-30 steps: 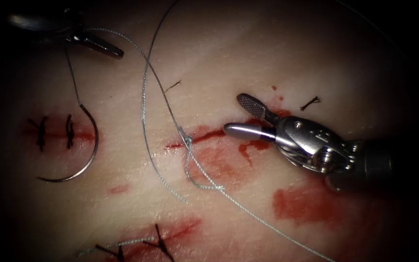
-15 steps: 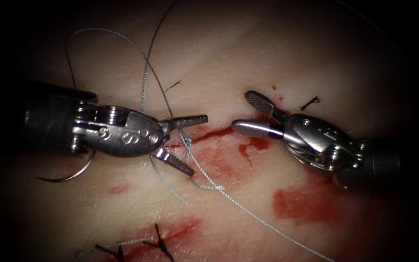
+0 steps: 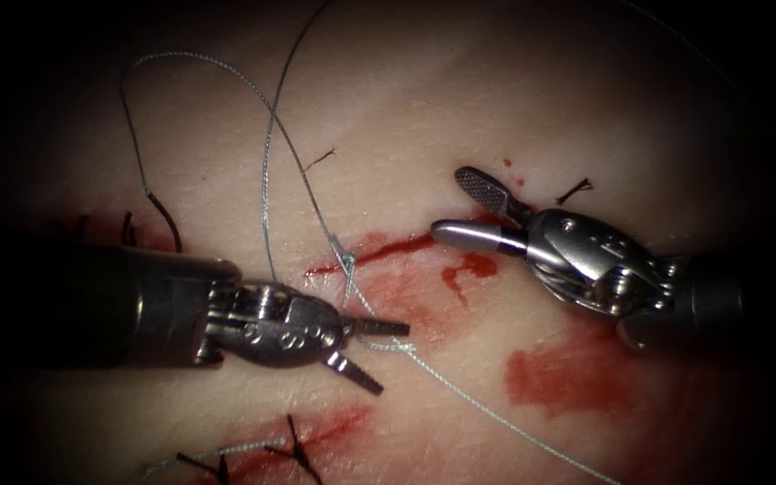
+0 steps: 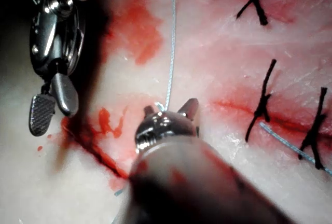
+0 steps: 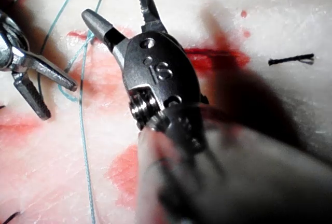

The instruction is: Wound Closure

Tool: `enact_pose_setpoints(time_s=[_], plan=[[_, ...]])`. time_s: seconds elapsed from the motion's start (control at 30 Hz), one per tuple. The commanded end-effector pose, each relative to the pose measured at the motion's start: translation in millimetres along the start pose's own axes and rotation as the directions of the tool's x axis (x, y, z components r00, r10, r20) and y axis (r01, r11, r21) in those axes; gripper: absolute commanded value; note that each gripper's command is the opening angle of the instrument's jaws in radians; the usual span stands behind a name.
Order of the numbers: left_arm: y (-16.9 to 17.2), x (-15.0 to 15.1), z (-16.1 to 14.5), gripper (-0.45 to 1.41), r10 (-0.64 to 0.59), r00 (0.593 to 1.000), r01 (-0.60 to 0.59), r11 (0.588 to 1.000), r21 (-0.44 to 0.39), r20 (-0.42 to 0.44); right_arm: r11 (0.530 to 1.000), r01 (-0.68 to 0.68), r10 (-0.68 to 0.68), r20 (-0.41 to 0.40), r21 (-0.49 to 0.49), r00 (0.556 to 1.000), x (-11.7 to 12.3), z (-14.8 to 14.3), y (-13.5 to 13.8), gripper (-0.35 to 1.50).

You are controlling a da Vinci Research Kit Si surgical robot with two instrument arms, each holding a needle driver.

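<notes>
Left tool (image 3: pixel 372 347) has moved since half a second ago: it was then beside the knot at the level of the cut, and now it lies lower, below the cut, with its shaft coming from the left edge of the endoscope view. One second ago it was far up in the top left corner. Its jaws are parted, one pointing right and one slanting down, and the small loop of thread (image 3: pixel 267 171) lies just at the upper jaw; I cannot tell if it touches, and the jaws grip nothing.

The right tool (image 3: pixel 460 208) has stayed almost in the same place, to the right of the cut (image 3: pixel 379 251), with its jaws wide apart and empty. One jaw is smooth and rounded, the other shows a ribbed, cross-hatched face.

The thread is thin, pale and twisted; it makes a knot (image 3: pixel 348 260) on the cut and then runs away down to the right. The needle (image 3: pixel 165 222) is silver-grey, thin and curved. It lies on the tissue (image 3: pixel 406 117) left of the cut, near the old dark stitches (image 3: pixel 127 232), and most of its curve is now hidden behind the left tool's shaft. No tool holds it. Red fluid (image 3: pixel 559 377) stains the pale, glossy tissue around and below the cut.
</notes>
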Motion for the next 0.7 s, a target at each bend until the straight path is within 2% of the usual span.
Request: enact_pose_setpoints(time_s=[0.03,0.13,0.23,0.3,0.37,0.47,0.57,0.63,0.67,0.7], plan=[[0.0,-0.6,1.1,0.46,-0.009,1.000,0.009,1.000,0.013,0.014,1.000,0.000,0.000,-0.001,0.001,1.000,-0.4,0.9,-0.3,1.40],[0.1,-1.1,1.3,0.44,-0.033,0.999,0.032,0.999,0.016,0.023,1.000,0.000,0.000,-0.001,0.001,1.000,-0.4,0.9,-0.4,1.40],[-0.2,-1.6,1.4,0.19,-0.058,0.998,0.058,0.998,0.020,0.024,1.000,0.001,-0.001,-0.001,0.001,1.000,-0.4,1.0,-0.4,1.40],[-0.3,-1.6,1.3,0.14,-0.059,0.998,0.058,0.998,0.030,0.028,1.000,0.001,-0.001,-0.001,0.001,1.000,-0.5,1.0,-0.5,1.40],[-0.3,-1.5,1.1,-0.45,-0.102,0.994,0.100,0.993,0.057,0.036,1.000,0.001,-0.001,-0.001,0.002,1.000,-0.5,1.0,-0.5,1.40],[-0.7,-1.2,0.8,-0.45,-0.182,0.983,0.180,0.982,0.061,0.034,1.000,0.001,-0.001,-0.001,0.002,1.000,-0.5,1.0,-0.5,1.40],[-1.1,-1.1,0.4,-0.45,-0.207,0.978,0.206,0.977,0.060,0.015,1.000,0.002,-0.002,-0.001,0.002,1.000,-0.6,1.0,-0.5,1.40],[-1.9,-1.0,-0.7,-0.15,-0.226,0.972,0.230,0.971,0.065,-0.061,1.000,0.004,-0.004,-0.001,0.003,1.000,-0.8,1.0,-0.5,1.40],[-2.3,-1.1,-1.3,-0.33,-0.231,0.967,0.239,0.968,0.074,-0.109,1.000,0.005,-0.005,-0.001,0.003,1.000,-0.9,1.0,-0.5,1.40],[-2.3,-1.2,-1.6,-0.33,-0.252,0.960,0.262,0.962,0.077,-0.122,1.000,0.005,-0.005,-0.001,0.003,1.000,-0.9,1.0,-0.5,1.40]])
